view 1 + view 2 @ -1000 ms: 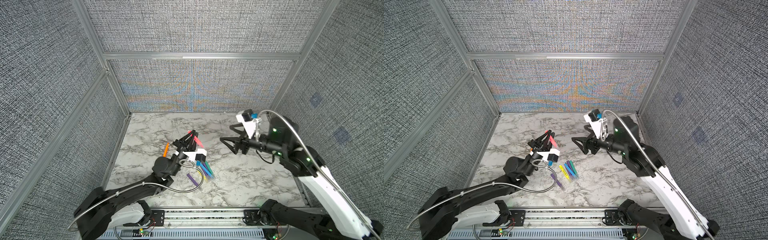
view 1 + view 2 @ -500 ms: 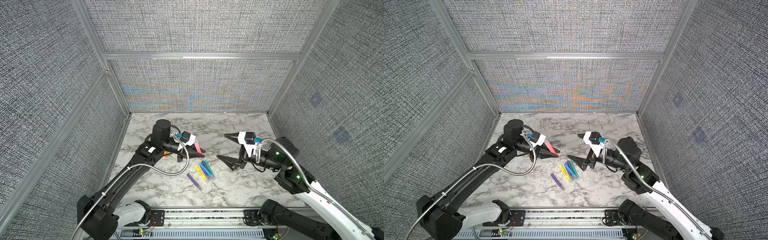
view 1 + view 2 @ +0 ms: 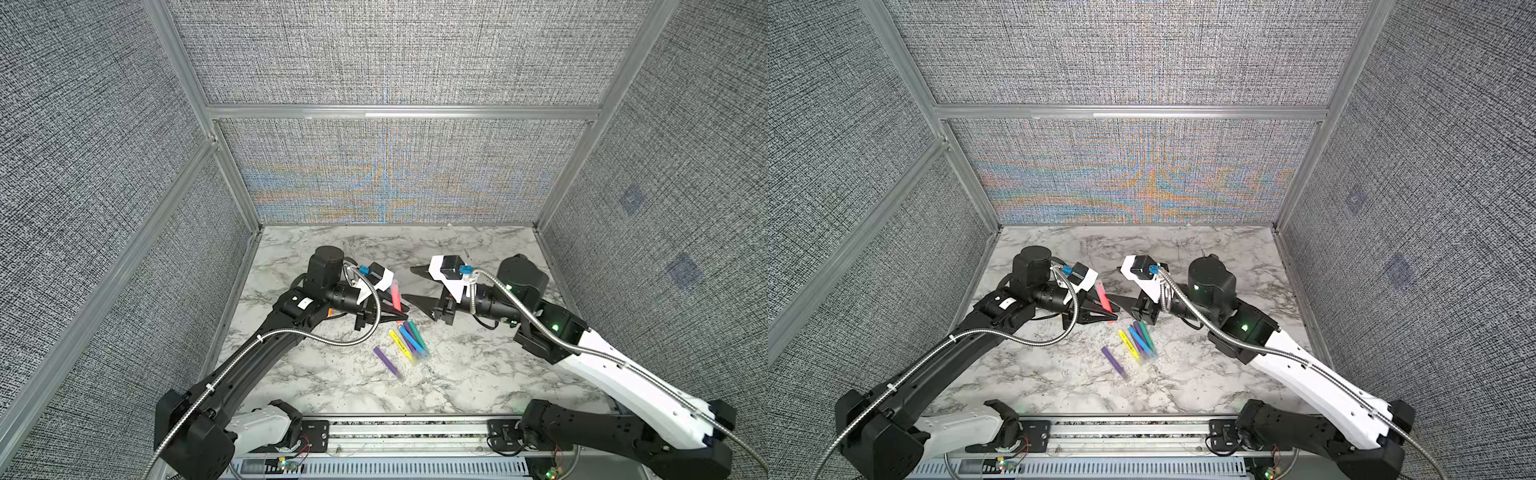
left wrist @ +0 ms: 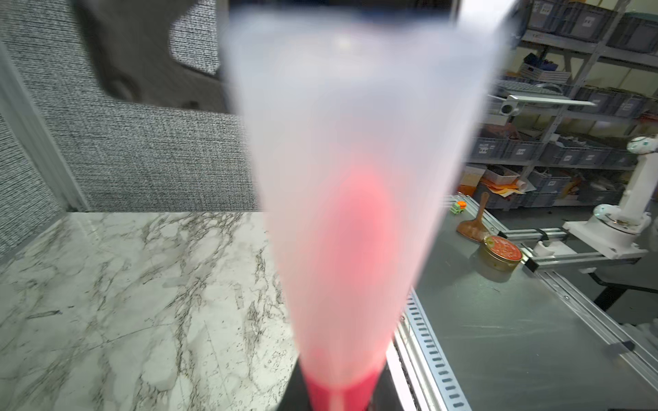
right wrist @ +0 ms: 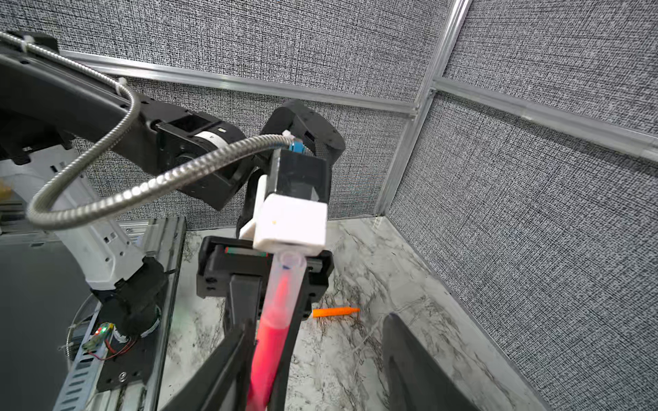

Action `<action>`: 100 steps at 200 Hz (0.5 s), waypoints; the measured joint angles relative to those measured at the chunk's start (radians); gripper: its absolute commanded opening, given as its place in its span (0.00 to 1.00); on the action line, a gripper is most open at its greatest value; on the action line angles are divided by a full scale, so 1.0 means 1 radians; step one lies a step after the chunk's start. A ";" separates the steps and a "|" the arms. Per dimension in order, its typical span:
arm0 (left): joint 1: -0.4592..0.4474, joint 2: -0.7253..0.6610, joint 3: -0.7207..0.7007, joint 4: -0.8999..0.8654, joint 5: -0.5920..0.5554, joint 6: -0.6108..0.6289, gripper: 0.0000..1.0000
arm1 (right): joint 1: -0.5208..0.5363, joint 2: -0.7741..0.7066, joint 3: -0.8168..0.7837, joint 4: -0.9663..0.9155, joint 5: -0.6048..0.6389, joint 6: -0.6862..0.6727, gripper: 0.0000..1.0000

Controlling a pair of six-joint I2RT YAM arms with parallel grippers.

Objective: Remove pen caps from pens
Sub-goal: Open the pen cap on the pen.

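My left gripper (image 3: 398, 312) is shut on a pink-red pen (image 3: 395, 294) and holds it above the marble, its clear cap (image 5: 287, 277) at the far end. That cap fills the left wrist view as a blur (image 4: 349, 170), with the left gripper (image 4: 338, 400) at the pen's base. My right gripper (image 3: 408, 284) stands open facing it. In the right wrist view the pen (image 5: 267, 352) lies between the right gripper's (image 5: 313, 377) fingers, close to one of them. Several capped pens lie on the marble: purple (image 3: 387, 360), yellow (image 3: 400, 344), blue (image 3: 413, 342), teal (image 3: 416, 332).
An orange pen (image 5: 336, 311) lies on the marble (image 3: 478, 374) under the left arm. Grey fabric walls with metal posts close the back and both sides. A metal rail (image 3: 407, 432) with both arm bases runs along the front edge.
The left arm lifted and swung the pink-red pen toward the middle. The right gripper came down and moved left to the pen, and its jaws have narrowed.
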 measured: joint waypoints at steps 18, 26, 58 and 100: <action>0.001 -0.012 -0.020 0.029 -0.038 -0.019 0.03 | 0.008 0.034 0.024 0.000 0.000 0.008 0.49; 0.001 -0.019 -0.027 0.042 -0.050 -0.022 0.02 | 0.011 0.046 0.031 0.001 0.000 0.012 0.46; 0.002 -0.045 -0.042 0.070 -0.095 -0.042 0.02 | 0.020 0.078 0.044 0.005 0.000 0.022 0.36; 0.003 -0.054 -0.052 0.106 -0.135 -0.065 0.02 | 0.021 0.112 0.060 0.023 -0.023 0.042 0.23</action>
